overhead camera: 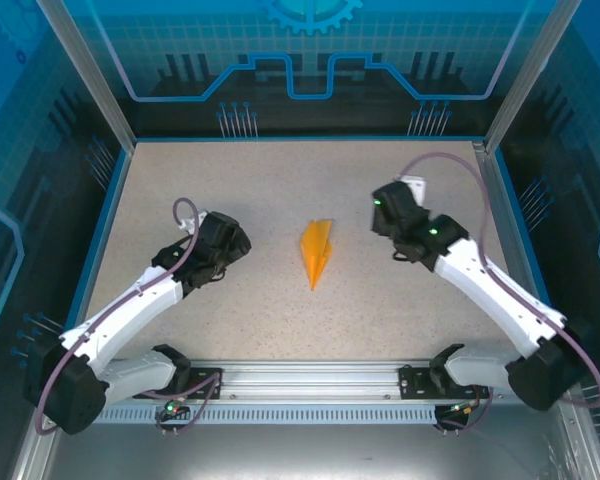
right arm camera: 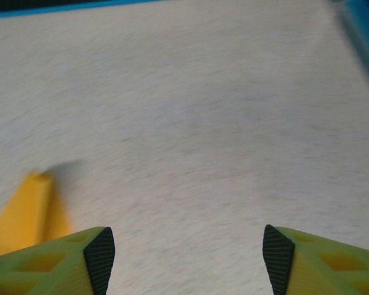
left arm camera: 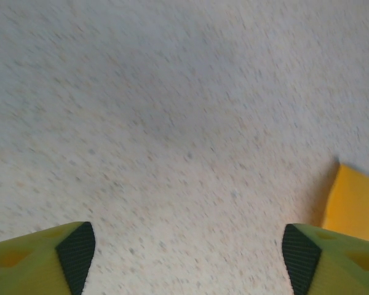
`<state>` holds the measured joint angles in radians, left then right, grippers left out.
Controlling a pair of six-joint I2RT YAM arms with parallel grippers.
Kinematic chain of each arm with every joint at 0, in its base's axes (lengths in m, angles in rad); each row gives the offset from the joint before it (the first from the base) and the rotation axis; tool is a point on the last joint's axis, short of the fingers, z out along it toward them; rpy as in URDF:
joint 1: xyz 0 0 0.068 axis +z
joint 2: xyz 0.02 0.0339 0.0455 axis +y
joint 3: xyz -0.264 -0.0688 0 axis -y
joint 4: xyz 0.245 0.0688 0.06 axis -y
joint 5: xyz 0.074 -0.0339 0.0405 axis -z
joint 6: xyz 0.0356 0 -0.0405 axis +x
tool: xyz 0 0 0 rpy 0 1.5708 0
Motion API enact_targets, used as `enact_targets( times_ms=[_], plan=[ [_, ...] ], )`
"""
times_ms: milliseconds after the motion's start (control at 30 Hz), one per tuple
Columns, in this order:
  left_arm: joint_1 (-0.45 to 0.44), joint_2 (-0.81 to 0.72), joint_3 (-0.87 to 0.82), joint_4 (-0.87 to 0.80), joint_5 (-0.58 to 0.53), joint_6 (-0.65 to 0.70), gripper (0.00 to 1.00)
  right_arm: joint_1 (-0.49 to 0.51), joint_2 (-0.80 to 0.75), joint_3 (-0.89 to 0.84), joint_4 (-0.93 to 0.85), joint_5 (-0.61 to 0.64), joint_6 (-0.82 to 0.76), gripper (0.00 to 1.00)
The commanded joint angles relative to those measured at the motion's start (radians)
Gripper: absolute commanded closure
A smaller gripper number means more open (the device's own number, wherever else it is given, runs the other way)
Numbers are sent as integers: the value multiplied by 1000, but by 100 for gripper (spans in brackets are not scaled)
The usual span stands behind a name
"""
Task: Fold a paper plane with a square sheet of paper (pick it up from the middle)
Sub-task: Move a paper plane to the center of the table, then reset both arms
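Paper plane [overhead camera: 316,252] on table [overhead camera: 240,180], between left jaws and right jaws, touching neither, both spread

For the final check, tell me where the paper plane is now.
In the top view the paper plane lies centrally on the table between the left arm and right arm, tip toward their bases.

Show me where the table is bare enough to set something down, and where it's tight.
The widest bare stretch of table runs along the far wall. Another lies between the paper plane and the near rail. The middle is tight: the left claw and right claw, both open, flank the plane.
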<state>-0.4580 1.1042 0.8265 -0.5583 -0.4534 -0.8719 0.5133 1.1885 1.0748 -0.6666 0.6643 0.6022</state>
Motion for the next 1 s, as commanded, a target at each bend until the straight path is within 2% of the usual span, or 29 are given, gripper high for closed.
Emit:
enact_targets(
  times_ms=[0,67,167,267,333,400,500,533,633,733,833,867,967],
  plan=[
    [36,-30,-8,-35,-173,99,9,-90,-96,-185,205,53,-129,30],
    [64,-35,-7,-24,-217,152,6,-155,-157,-293,304,15,-172,27],
    [100,-35,-1,-11,-244,214,5,-250,-191,-347,351,-195,-226,27],
    [134,-12,-20,35,-292,271,2,-314,-147,-366,345,-250,-226,28],
    [168,-6,-56,115,-303,323,1,-359,-112,-391,405,-285,-288,30],
    [209,1,-106,213,-303,348,1,-370,-92,-456,541,-262,-367,29],
    [254,49,-189,426,-309,439,1,-377,-40,-545,793,-284,-485,26],
    [260,73,-196,471,-310,469,1,-380,-14,-549,829,-301,-506,25],
    [269,143,-148,481,-281,523,1,-384,103,-533,918,-344,-569,25],
    [269,205,-166,601,-293,618,1,-386,194,-539,1056,-374,-615,25],
    [276,246,-240,786,-291,690,1,-392,215,-579,1234,-448,-630,24],
    [277,256,-274,869,-286,711,1,-405,231,-593,1270,-508,-634,24],
    [286,287,-349,1094,-211,790,1,-412,264,-631,1359,-587,-658,24]
  ],
)
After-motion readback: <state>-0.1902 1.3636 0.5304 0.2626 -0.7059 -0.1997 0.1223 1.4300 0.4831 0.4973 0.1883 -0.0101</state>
